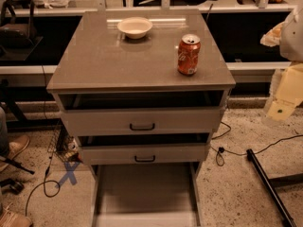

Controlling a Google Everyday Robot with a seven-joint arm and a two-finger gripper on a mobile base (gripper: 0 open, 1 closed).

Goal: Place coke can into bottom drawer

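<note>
Can point(189, 55) stands upright on the tabletop point(109, 63), near its right edge; the bottom drawer point(142, 193) lies open below. The gripper point(283, 98) hangs far right, well apart, its state untellable. A sideways approach could topple the can.

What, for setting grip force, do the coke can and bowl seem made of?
Coke can: likely metal, going by its glossy printed red wall and silvery top. Bowl: matte off-white, maybe paper or plastic; unclear. Gripper hangs at the right, beside the cabinet, touching neither.

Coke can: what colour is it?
Coke can red-orange with white script, camera view; gripper at right edge.
</note>
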